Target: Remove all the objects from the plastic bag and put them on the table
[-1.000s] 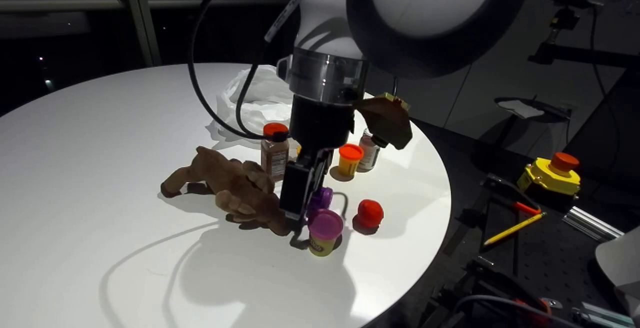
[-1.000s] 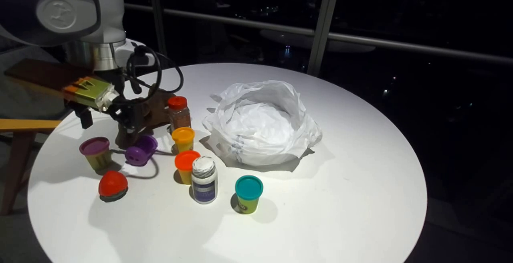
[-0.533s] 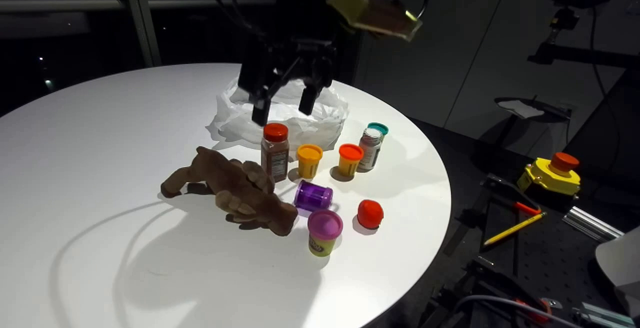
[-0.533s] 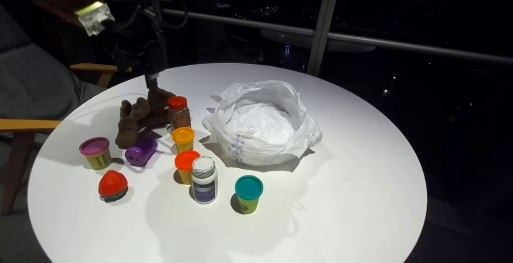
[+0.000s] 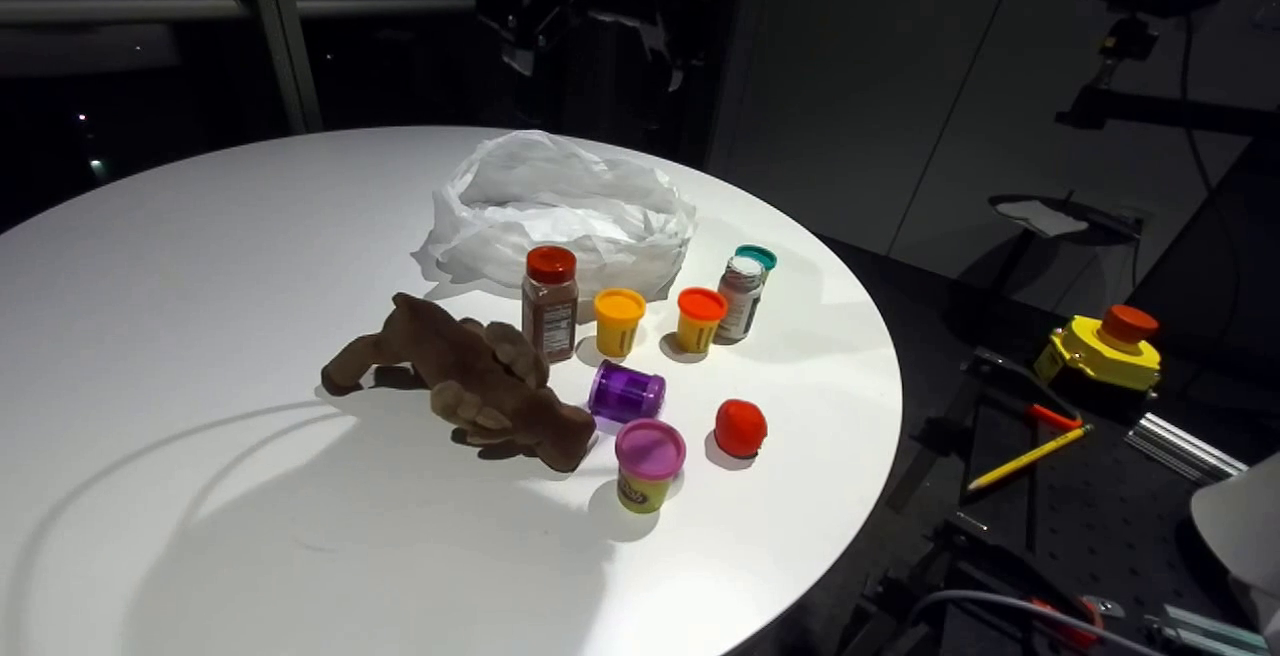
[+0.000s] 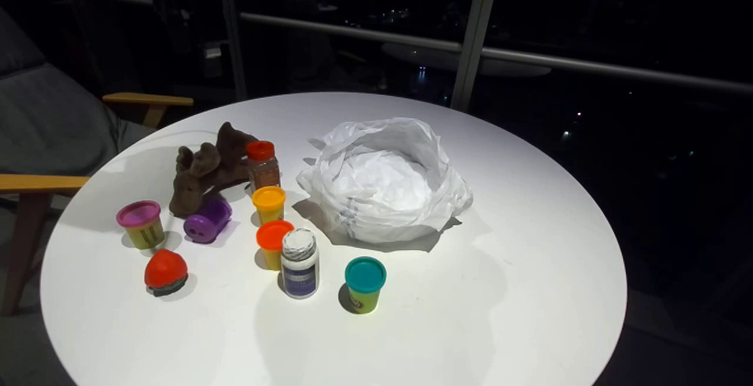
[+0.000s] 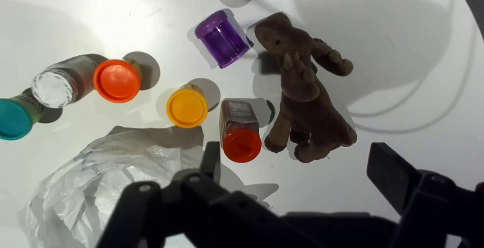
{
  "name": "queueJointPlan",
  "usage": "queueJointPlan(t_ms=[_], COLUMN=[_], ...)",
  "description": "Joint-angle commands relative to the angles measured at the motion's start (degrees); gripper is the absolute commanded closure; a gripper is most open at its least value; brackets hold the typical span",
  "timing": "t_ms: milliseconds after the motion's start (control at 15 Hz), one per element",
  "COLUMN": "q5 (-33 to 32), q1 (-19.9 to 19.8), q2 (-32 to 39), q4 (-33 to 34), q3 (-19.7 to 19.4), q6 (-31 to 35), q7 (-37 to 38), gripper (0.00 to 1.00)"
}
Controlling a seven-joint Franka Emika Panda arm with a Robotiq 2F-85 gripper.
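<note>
My gripper [image 7: 293, 163] hangs high above the table [image 6: 500, 315], its jaws wide apart with nothing between them; in an exterior view the gripper [image 5: 595, 66] is dark against the background. On the tabletop lie a brown plush animal [image 5: 450, 366] and a purple jar [image 5: 627, 392] on its side. Upright stand the red-capped bottle [image 5: 550, 311], a yellow-lidded jar [image 5: 618, 324], an orange-lidded jar [image 5: 697, 324], a pink-purple-lidded jar [image 5: 648, 471] and a teal-lidded jar [image 6: 365, 286]. A red lump [image 6: 166, 269] sits near the rim. Inside the plastic bag [image 6: 382, 209] only crumpled white plastic shows.
A white bottle [image 6: 300, 274] stands against the orange-lidded jar in an exterior view. Beyond the table are a chair [image 6: 53, 121] and a yellow device with a red button [image 5: 1103, 351]. Window bars [image 6: 353, 33] run behind.
My gripper has lifted away from beside the plush animal, up and back to high above the table near the bag. The objects and the bag have stayed in place.
</note>
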Motion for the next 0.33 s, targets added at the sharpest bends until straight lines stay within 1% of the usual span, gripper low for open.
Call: queueJointPlan(t_ms=[0,267], q5=[0.0,0.0], q1=[-0.7,-0.6], q2=[0.4,1.0], q4=[0.1,0.1], q3=[0.6,0.6], q6=[-0.1,0.0], q7=[-0.1,-0.1], gripper=[0.0,0.0])
